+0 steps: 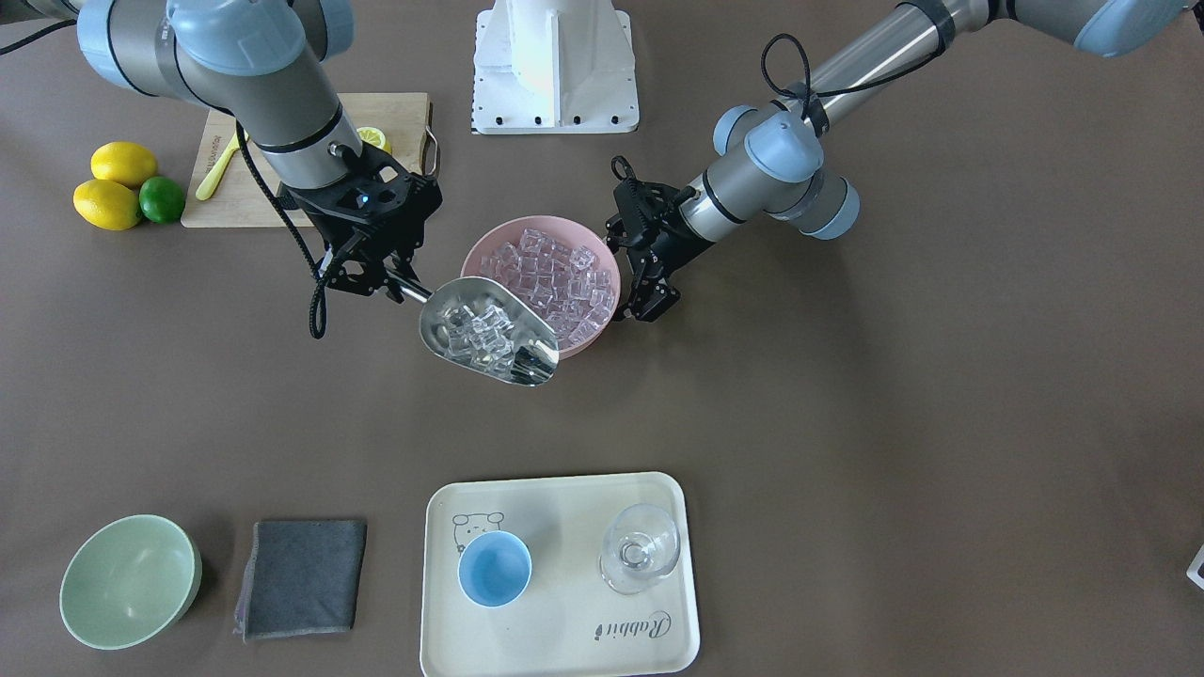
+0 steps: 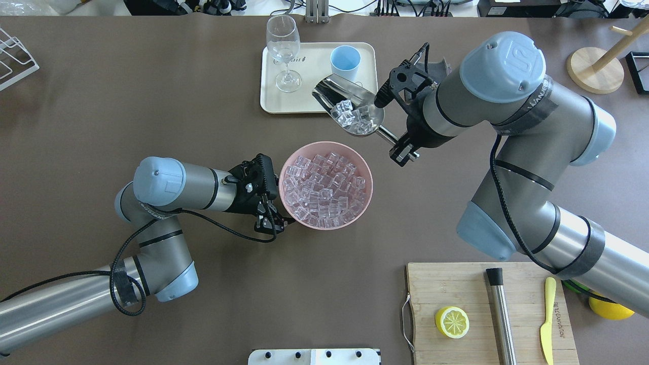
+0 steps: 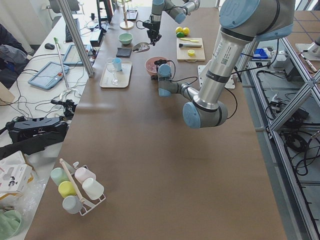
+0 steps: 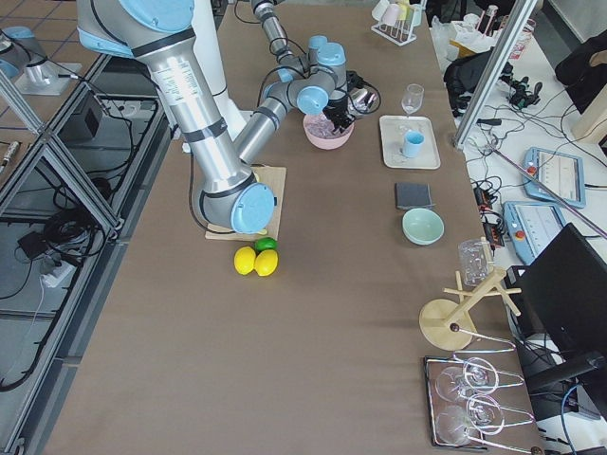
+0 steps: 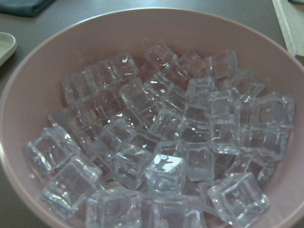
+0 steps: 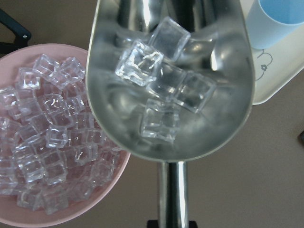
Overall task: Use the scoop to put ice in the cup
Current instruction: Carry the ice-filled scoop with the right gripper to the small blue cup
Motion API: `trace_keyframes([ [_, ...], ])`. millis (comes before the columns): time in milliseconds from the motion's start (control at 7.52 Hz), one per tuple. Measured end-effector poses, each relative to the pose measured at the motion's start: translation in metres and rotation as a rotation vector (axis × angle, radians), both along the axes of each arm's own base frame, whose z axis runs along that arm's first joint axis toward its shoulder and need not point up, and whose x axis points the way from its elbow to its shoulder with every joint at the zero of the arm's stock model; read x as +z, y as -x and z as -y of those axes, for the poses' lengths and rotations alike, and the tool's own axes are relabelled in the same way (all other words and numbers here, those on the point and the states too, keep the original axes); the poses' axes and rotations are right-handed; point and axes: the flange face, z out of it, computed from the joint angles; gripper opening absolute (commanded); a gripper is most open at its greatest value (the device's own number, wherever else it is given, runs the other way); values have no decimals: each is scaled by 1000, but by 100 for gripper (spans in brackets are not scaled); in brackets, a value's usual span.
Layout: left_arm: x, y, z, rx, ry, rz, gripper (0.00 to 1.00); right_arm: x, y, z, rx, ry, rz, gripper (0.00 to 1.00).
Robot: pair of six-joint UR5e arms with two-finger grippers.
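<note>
i log: right gripper [image 2: 401, 148] clamped on the handle of the shiny steel scoop [image 2: 350, 104], upper centre of the overhead view, carrying a few clear ice cubes [image 6: 161, 90]. small light-blue cup [image 2: 345, 61] stands on the cream tray [image 2: 268, 76] just above. left gripper [image 2: 270, 220] sits at the round pink bowl [image 2: 324, 147]; i cannot tell its grip.

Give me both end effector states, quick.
Left end effector: at the pink bowl rim, cannot tell if closed.
Right end effector: closed on the scoop handle, ice loaded.
</note>
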Motion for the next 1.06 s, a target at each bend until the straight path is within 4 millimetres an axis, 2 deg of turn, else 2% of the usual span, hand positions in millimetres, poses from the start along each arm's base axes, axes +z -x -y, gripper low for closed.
trace_keyframes([
  [266, 0, 0, 0, 0, 0, 0, 98, 15, -18, 24, 7, 87, -24, 0],
  [665, 0, 0, 0, 0, 0, 0, 98, 32, -35, 43, 7, 260, -119, 0],
  [798, 0, 0, 0, 0, 0, 0, 98, 24, -33, 62, 12, 313, -145, 0],
  [1064, 0, 0, 0, 0, -1, 0, 98, 8, -21, 113, 27, 380, -185, 0],
])
